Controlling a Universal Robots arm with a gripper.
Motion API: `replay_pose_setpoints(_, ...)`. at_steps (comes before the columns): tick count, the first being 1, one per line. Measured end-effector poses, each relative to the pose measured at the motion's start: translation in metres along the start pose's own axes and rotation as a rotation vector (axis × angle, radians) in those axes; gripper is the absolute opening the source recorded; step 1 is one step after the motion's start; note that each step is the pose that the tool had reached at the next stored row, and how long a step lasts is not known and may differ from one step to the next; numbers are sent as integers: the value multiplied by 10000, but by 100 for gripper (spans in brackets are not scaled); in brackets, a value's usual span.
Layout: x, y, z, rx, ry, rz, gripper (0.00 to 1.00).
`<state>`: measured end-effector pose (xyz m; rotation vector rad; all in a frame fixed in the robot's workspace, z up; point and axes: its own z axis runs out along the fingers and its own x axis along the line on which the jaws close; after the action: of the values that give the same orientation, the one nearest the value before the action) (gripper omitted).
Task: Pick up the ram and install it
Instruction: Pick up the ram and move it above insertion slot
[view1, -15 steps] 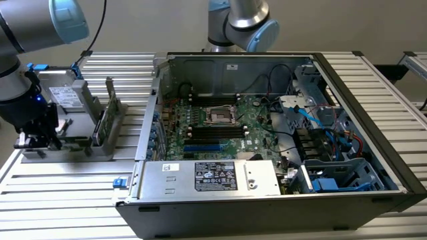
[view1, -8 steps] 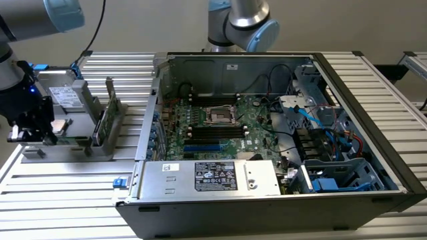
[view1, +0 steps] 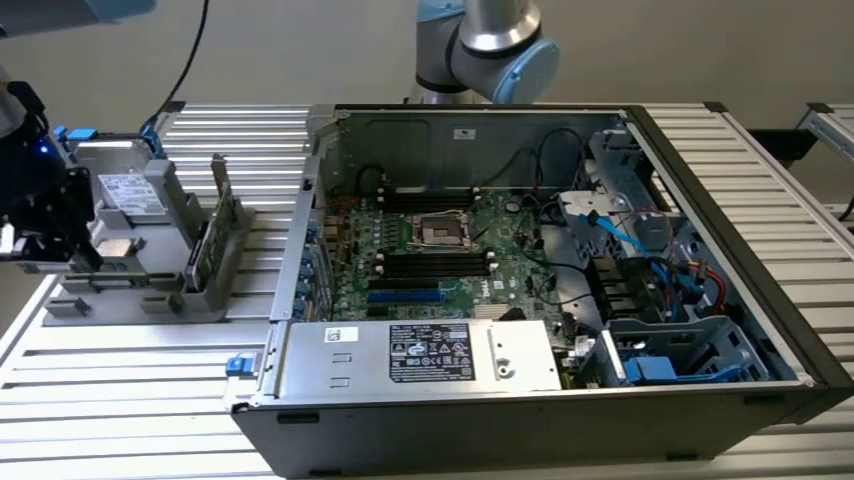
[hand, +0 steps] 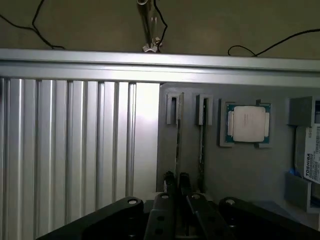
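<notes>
The ram (hand: 179, 137) is held in my gripper, lifted out of its slot in the grey parts fixture (hand: 235, 170), with a second thin stick (hand: 201, 140) in the slot beside it. My gripper (hand: 176, 182) hangs above the near end of these slots. Its fingers (hand: 169, 180) are open by a narrow gap and the ram is between them. In the exterior view the gripper (view1: 34, 225) is the dark mass at the far left, over the fixture (view1: 134, 290). The open computer case (view1: 747, 250) lies to the right, its motherboard (view1: 441, 240) facing up.
On the fixture a square silver processor (hand: 248, 124) sits beside the slots, with a hard drive (hand: 312, 160) further along. A wider green card (view1: 214, 240) stands upright on the fixture's case side. The slatted table (hand: 65, 150) ends at a rail (hand: 150, 65) just past the fixture.
</notes>
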<state>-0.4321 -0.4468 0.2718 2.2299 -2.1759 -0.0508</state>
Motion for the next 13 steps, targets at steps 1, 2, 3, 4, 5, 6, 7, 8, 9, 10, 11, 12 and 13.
replay_pose_setpoints(1,0,-9,-38,-5,1,1,14)
replay_pose_setpoints(2,0,-22,-76,-10,1,0,14)
replay_pose_setpoints(3,0,-38,-113,-14,0,0,14)
replay_pose_setpoints(4,0,-55,-151,-22,-1,1,14)
replay_pose_setpoints(5,1,-73,-192,-32,-2,1,14)
replay_pose_setpoints(6,1,-92,-233,-44,-2,1,14)
replay_pose_setpoints(7,2,-113,-274,-57,-3,1,14)
replay_pose_setpoints(8,2,-133,-315,-70,-5,1,14)
replay_pose_setpoints(9,2,-152,-352,-83,-7,0,14)
replay_pose_setpoints(10,2,-174,-392,-100,-7,1,14)
replay_pose_setpoints(11,3,-196,-430,-114,-10,0,14)
replay_pose_setpoints(12,3,-217,-464,-130,-13,0,14)
replay_pose_setpoints(13,3,-240,-495,-147,-17,0,14)
